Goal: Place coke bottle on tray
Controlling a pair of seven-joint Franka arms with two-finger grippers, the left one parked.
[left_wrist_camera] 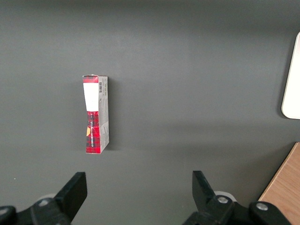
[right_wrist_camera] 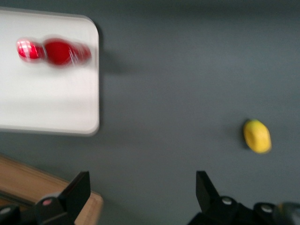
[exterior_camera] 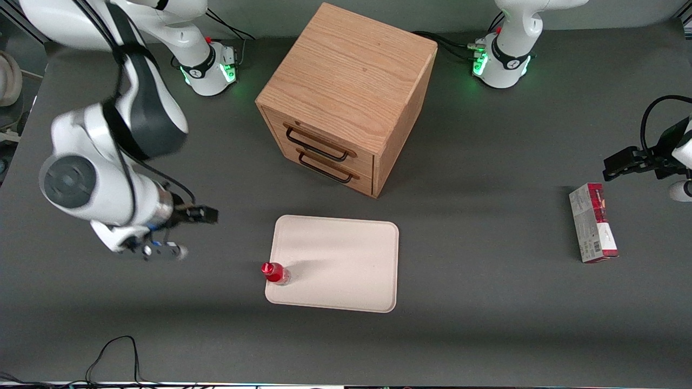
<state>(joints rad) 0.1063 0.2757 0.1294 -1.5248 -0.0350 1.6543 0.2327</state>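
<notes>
The coke bottle (exterior_camera: 274, 272), small and red with a red cap, stands on the pale tray (exterior_camera: 340, 254), at the tray's corner nearest the front camera and the working arm's end. In the right wrist view the coke bottle (right_wrist_camera: 54, 51) shows as a red blur on the tray (right_wrist_camera: 47, 103). My right gripper (exterior_camera: 189, 232) hangs above the bare table, off the tray toward the working arm's end and well apart from the bottle. The gripper (right_wrist_camera: 143, 187) is open, and only grey table shows between its fingers.
A wooden drawer cabinet (exterior_camera: 346, 81) stands farther from the front camera than the tray; its wood edge (right_wrist_camera: 18, 180) shows by one finger. A small yellow object (right_wrist_camera: 257, 136) lies on the table. A red-and-grey carton (exterior_camera: 592, 221) lies toward the parked arm's end.
</notes>
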